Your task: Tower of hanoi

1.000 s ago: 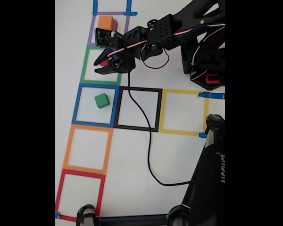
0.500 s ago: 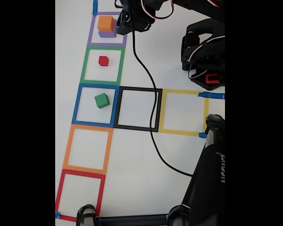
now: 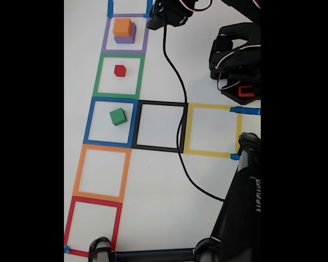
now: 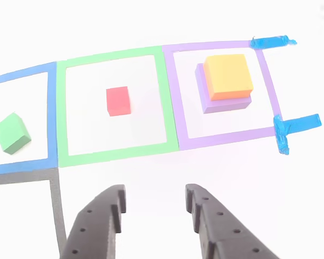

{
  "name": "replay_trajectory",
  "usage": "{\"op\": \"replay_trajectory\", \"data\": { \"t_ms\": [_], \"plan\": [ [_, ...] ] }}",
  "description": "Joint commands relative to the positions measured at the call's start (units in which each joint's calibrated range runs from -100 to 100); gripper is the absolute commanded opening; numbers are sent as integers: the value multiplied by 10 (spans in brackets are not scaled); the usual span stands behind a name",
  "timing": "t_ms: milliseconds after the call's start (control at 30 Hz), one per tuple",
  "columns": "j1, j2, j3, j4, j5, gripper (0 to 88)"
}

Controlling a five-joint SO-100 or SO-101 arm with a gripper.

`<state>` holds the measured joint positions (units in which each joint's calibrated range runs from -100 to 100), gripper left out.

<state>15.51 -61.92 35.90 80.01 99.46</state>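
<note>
The tower of hanoi stands split over three tape squares. An orange cube (image 3: pixel 122 27) (image 4: pixel 228 75) sits on a purple cube (image 3: pixel 126 39) (image 4: pixel 205 93) inside the purple outline. A small red cube (image 3: pixel 119 70) (image 4: pixel 117 101) lies alone in the green outline. A green cube (image 3: pixel 118 116) (image 4: pixel 12 133) lies in the blue outline. My gripper (image 4: pixel 155 199) is open and empty, raised off the table beside the green and purple squares. In the fixed view the gripper (image 3: pixel 159 16) hangs at the top edge, just right of the stacked pair.
A black cable (image 3: pixel 177 109) trails from the arm across the black square (image 3: pixel 139 125). Yellow (image 3: pixel 188 131), orange (image 3: pixel 79 169) and red (image 3: pixel 69 224) outlines hold nothing. The arm's base (image 3: pixel 238 65) stands at the right, a black stand (image 3: pixel 240 207) at the bottom right.
A second ago my gripper was low over the green square around the red cube. It has since let go, risen and pulled back toward the top right; the red cube lies free.
</note>
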Motion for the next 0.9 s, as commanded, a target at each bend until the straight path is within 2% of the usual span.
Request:
{"op": "replay_trajectory", "data": {
  "t_ms": [0, 167, 367, 533, 600, 867],
  "plan": [
    [26, -37, 115, -131, 5, 159],
    [44, -54, 232, -254, 5, 273],
    [49, -41, 360, -431, 5, 347],
    [49, 26, 494, -699, 5, 323],
    [43, 58, 505, -745, 5, 292],
    [12, 228, 546, -998, 5, 311]
  ]
}}
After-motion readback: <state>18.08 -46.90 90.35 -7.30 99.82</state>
